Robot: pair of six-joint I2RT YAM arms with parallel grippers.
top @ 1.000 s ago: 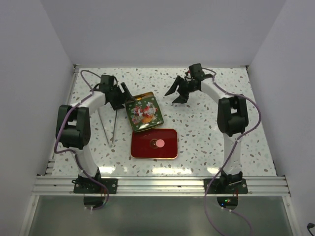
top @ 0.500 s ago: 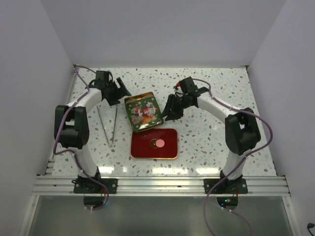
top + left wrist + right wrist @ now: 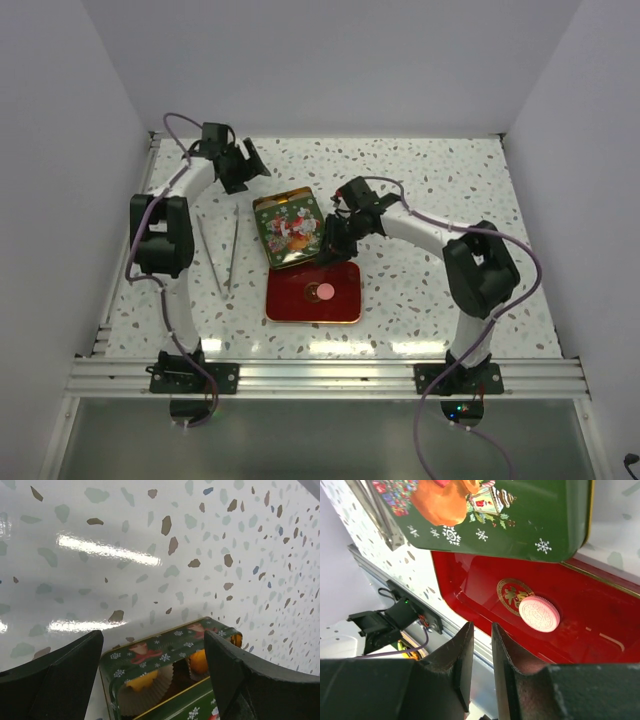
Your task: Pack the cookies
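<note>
A pink cookie (image 3: 326,291) lies in the middle of the red tin tray (image 3: 285,300). In the right wrist view the cookie (image 3: 539,613) sits on the tray (image 3: 605,625) just beyond my right gripper (image 3: 481,630), whose jaws are almost together with nothing between them. In the top view the right gripper (image 3: 330,240) is at the near right edge of the green Christmas tin (image 3: 290,228). My left gripper (image 3: 242,165) is open and empty behind the tin. Its view shows the tin (image 3: 160,647) ajar, with an orange cookie (image 3: 199,661) and a yellow cookie (image 3: 142,681) in paper cups.
Metal tongs (image 3: 225,250) lie on the speckled table left of the tin. The green lid (image 3: 520,520) overlaps the far edge of the red tray. White walls stand on three sides, and the rail with the arm bases is at the near edge.
My right gripper has swung left and nearer, from the far middle to the tin's right edge, and its jaws have come together. My left gripper has drawn back from the tin.
</note>
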